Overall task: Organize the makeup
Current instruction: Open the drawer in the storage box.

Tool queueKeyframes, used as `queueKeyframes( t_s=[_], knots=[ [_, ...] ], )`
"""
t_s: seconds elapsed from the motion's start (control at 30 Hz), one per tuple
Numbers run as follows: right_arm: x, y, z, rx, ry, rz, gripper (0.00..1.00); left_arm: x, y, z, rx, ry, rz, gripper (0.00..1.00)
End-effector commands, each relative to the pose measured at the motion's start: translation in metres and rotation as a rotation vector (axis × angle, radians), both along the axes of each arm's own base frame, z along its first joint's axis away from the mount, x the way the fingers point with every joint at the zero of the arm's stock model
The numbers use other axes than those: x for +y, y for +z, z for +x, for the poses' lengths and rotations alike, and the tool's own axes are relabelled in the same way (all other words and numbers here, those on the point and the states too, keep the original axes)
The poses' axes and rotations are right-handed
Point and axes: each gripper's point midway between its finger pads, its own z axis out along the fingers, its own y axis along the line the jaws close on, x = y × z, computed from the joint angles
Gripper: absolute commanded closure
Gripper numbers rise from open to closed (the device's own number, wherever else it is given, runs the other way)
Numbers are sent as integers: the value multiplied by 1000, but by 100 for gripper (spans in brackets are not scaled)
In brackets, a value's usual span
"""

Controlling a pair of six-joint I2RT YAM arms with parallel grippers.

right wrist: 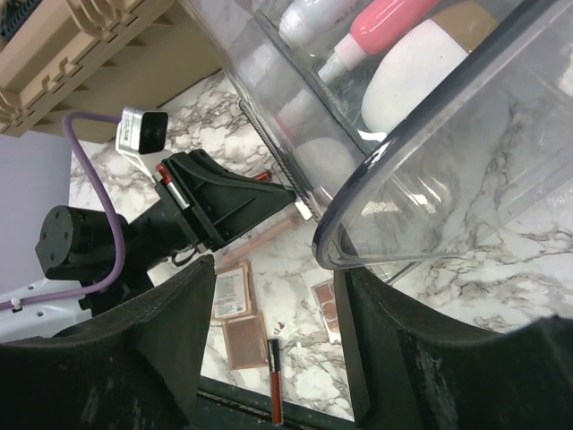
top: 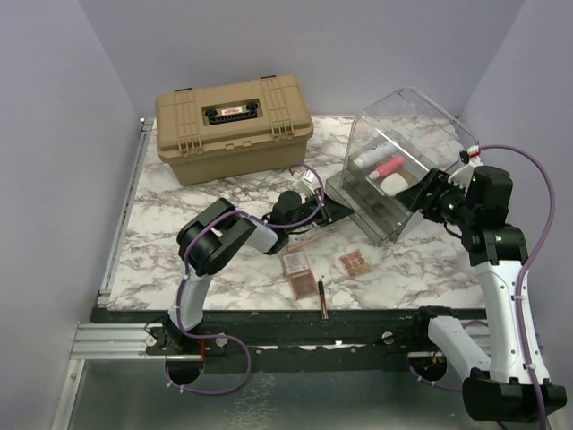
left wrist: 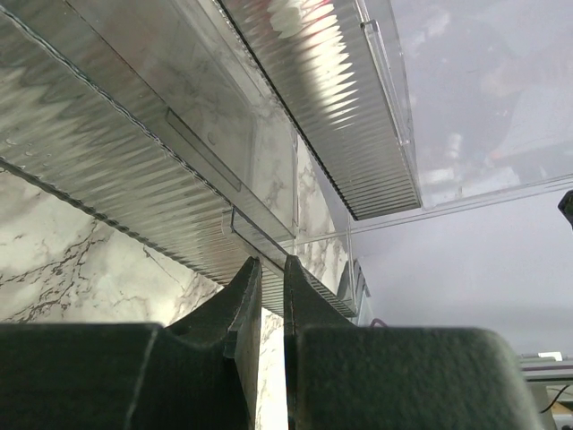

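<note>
1. Holding the clear bin (top: 412, 107) at the right of the surface (top: 179, 210) with the right pincer (right wrist: 277, 269), set half-wide astride the rim and seemingly clamping it, likely to steady it against a pull.
2. Nipping the drawer lip (left wrist: 260, 235) low on the bin's left face with the left pincer (left wrist: 269, 267), narrowed almost shut, probably to slide a drawer out for more makeup.
3. Cradling the white tube (top: 372, 152), pink tube (top: 389, 167) and white oval piece (top: 396, 183) side by side inside the bin's upper part.
4. Lying loose on the near middle of the surface and awaiting stowing: three eyeshadow palettes (top: 303, 285) and one pencil (top: 321, 297).
</note>
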Motion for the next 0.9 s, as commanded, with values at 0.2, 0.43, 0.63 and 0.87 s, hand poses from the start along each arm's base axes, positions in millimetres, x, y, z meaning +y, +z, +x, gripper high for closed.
queueKeyframes(
  t_s=[0.2, 0.43, 0.63, 0.87],
  knots=[
    [16, 21, 6, -114, 106, 35, 37, -3, 3, -3, -25, -60, 10, 86],
    [36, 28, -14, -124, 242, 79, 32, 1, 2, -3, -15, -47, 33, 57],
    [45, 32, -30, -120, 325, 79, 30, 5, 3, -5, -14, -39, 61, 46],
    [56, 40, -48, -137, 411, 103, 27, 30, 6, -11, -46, 18, 138, 35]
  ],
)
